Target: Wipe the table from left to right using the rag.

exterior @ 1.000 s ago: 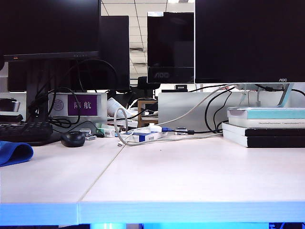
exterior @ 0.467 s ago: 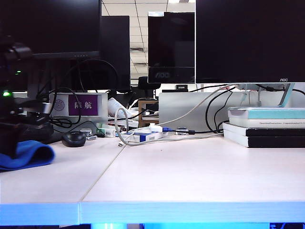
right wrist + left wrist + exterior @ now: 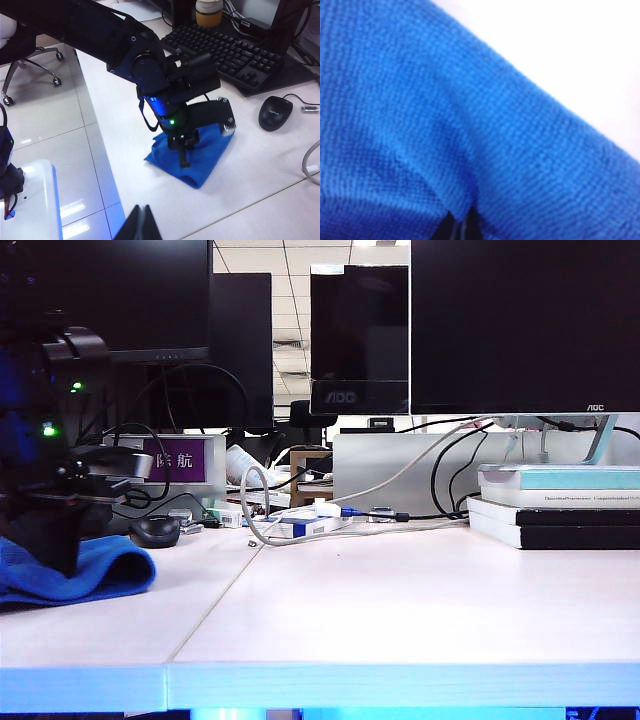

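The blue rag [image 3: 110, 570] lies bunched on the pale table [image 3: 400, 600] at its far left. My left gripper [image 3: 50, 558] points down into the rag and is shut on a fold of it. In the left wrist view the rag [image 3: 470, 125] fills nearly the whole frame, and the dark tips of the left gripper [image 3: 461, 227] stand close together in the cloth. The right wrist view shows the left gripper [image 3: 184, 157] pressed on the rag [image 3: 207, 162]. My right gripper [image 3: 141, 222] hovers shut and empty over the table's corner [image 3: 165, 210]; it is outside the exterior view.
A black mouse [image 3: 155, 531] sits just right of the rag, with a black keyboard [image 3: 225, 50] behind it. Cables [image 3: 300, 525] and small boxes lie at mid-back, stacked books [image 3: 560, 505] at back right, monitors behind. A seam [image 3: 215, 600] crosses the table.
The left arm has come in from the left and moved right, dragging the rag with it towards the mouse. The right arm has kept still.
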Motion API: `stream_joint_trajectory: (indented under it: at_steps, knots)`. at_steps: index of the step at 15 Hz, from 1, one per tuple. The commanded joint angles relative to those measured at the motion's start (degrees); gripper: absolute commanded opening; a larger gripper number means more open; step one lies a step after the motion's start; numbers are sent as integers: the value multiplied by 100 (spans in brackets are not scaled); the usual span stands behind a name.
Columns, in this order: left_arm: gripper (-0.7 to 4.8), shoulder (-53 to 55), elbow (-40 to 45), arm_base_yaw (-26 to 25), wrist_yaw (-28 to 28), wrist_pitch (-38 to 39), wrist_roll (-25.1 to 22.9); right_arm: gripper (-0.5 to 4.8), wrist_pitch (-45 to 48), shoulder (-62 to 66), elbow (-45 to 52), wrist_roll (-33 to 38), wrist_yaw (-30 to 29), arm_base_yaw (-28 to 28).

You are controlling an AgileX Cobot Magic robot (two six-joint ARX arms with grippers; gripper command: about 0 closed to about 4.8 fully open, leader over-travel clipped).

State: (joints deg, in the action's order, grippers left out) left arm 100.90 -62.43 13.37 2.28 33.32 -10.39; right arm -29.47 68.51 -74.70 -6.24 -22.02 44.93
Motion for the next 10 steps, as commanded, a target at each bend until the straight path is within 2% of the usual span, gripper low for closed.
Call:
stream_joint_trajectory:
  at_steps: [1,10]
  knots:
    - [-6,238,208,271,686,955,-13,-4,55,-17,-31,22,35,7]
    - [-6,238,208,380,833,1167,98,-4,-304,-35,-31,17,304,4]
